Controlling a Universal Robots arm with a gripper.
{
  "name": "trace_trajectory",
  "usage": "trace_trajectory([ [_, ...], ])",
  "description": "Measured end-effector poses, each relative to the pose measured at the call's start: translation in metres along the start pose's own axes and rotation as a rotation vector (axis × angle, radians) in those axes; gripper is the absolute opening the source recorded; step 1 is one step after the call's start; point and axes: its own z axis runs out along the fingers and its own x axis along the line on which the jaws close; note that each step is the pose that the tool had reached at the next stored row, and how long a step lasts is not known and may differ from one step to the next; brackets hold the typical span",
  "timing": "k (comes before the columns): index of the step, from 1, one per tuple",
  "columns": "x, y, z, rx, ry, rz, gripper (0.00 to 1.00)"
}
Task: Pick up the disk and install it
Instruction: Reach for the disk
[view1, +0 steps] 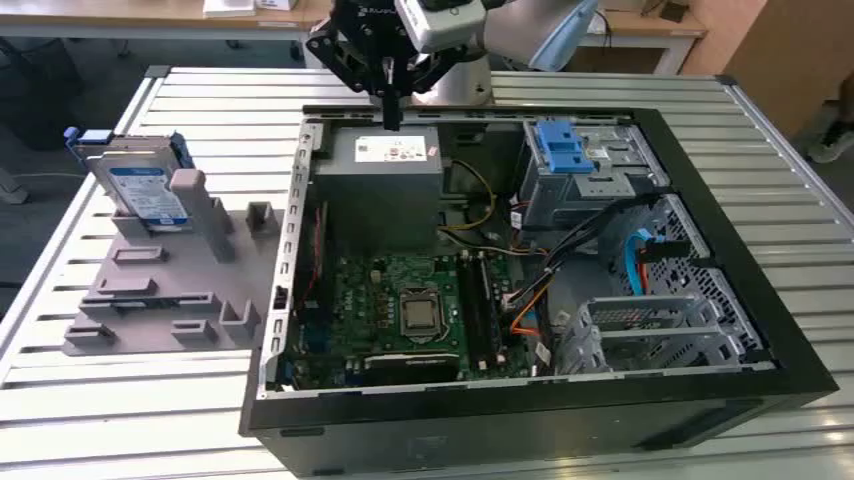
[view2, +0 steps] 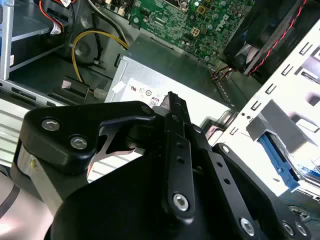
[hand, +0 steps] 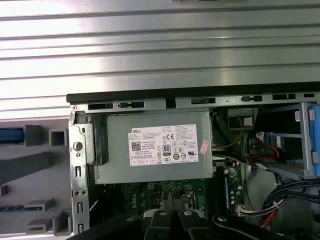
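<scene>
The disk (view1: 140, 185) stands upright in a grey fixture (view1: 160, 290) on the exterior view's left, outside the computer case; it is silver-grey with a white-and-blue label and a blue frame. A strip of that blue frame (hand: 11, 136) shows at the edge of the first wrist view. My gripper (view1: 391, 118) hangs over the back rim of the open case, just above the grey power supply (view1: 387, 170), well apart from the disk. Its black fingers (view2: 172, 107) are pressed together with nothing between them, and their tips (hand: 175, 200) point at the power supply.
The open black computer case (view1: 747, 130) lies on a slatted metal table (view1: 200, 90). Inside are the motherboard (view1: 400, 300), cables, a blue latch on a drive bay (view1: 563, 150) and a metal drive cage (view1: 654, 330). Desks stand behind the table.
</scene>
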Motion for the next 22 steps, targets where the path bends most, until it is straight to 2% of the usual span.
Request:
trace_trajectory([
  [22, 0.0058, -0.0004, -0.0001, 0.0, 0.0, 0.0, 0.11],
])
